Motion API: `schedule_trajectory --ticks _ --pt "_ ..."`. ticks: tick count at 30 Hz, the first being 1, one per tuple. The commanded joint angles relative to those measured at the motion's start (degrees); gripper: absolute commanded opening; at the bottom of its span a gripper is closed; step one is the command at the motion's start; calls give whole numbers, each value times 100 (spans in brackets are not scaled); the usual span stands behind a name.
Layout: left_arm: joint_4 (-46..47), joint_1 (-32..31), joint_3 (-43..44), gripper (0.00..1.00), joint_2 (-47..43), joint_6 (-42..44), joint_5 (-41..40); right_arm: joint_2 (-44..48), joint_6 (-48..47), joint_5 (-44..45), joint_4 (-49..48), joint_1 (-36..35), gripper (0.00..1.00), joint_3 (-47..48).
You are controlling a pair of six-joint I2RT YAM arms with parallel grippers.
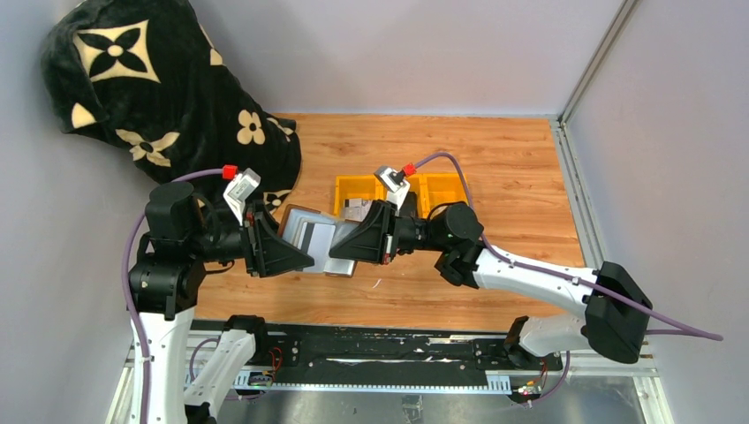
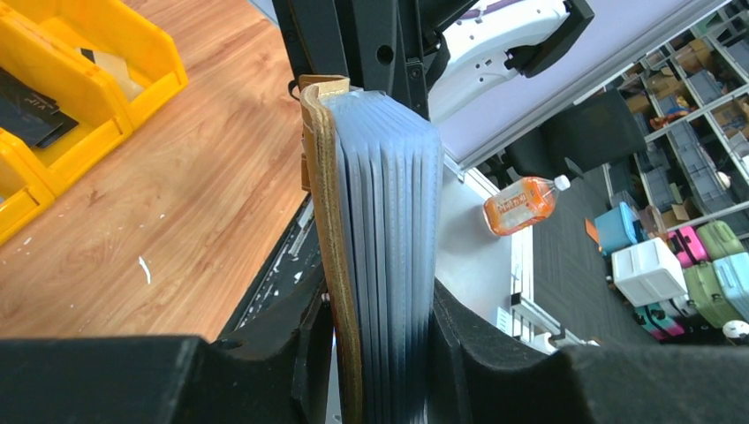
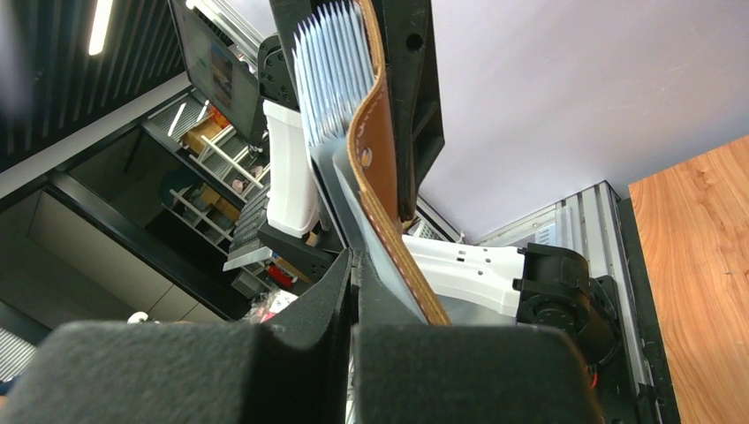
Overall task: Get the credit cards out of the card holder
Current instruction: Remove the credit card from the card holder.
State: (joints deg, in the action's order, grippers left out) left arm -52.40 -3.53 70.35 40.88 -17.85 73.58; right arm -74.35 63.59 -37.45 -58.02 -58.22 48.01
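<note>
Left gripper (image 2: 380,353), half-closed, clamps the card holder (image 2: 331,221) steady in mid-air so the right gripper (image 3: 353,291), pinched shut at its edge, can seemingly tease cards out.

Pale grey walls (image 1: 397,53) box in the wooden tabletop (image 1: 512,177); a black flowered blanket (image 1: 150,88) fills the upper left. Storage shelves (image 2: 698,97) line the left wrist view's right edge.
</note>
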Motion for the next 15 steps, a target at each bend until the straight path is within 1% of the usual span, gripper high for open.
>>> schedule_trajectory --ticks 1,4,5,7,8,9,11,15 --pt "50 -54 297 30 -81 -197 699 197 -243 210 330 73 0 -168" --pt "49 -56 289 31 -104 -190 640 201 -232 212 328 69 0 -106" --pt "52 -52 283 31 -107 -176 615 175 -211 168 327 65 6 -50" --pt "53 -51 246 32 -124 -173 569 111 -157 106 302 57 28 83" --pt "54 -51 231 33 -139 -175 556 85 -150 80 255 42 35 142" --pt "48 -51 218 33 -136 -175 531 52 -150 52 214 27 37 211" --pt "49 -51 216 33 -135 -175 526 -11 -148 45 203 -8 40 327" --pt "52 -51 264 33 -131 -175 521 -164 -125 25 199 -62 40 518"
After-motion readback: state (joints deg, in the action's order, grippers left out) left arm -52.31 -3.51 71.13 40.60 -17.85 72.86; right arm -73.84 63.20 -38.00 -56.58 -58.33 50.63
